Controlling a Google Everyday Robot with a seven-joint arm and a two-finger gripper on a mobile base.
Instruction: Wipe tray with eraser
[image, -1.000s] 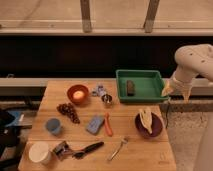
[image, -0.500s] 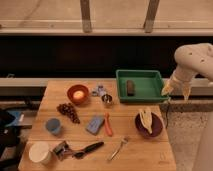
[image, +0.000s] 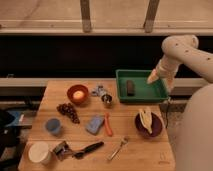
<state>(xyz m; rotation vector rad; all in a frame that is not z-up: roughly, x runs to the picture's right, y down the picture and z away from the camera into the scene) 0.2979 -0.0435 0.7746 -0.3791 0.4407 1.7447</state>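
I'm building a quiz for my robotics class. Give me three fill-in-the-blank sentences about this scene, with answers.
1. The eraser lies inside the ___ tray.
2. The gripper hovers at the edge of the ___.
3. The grapes lie beside the ___ bowl.
Missing words: green; tray; orange.

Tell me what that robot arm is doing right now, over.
Gripper by the tray rim, right side in camera view. Eraser lying in tray, not held. Nothing between them.
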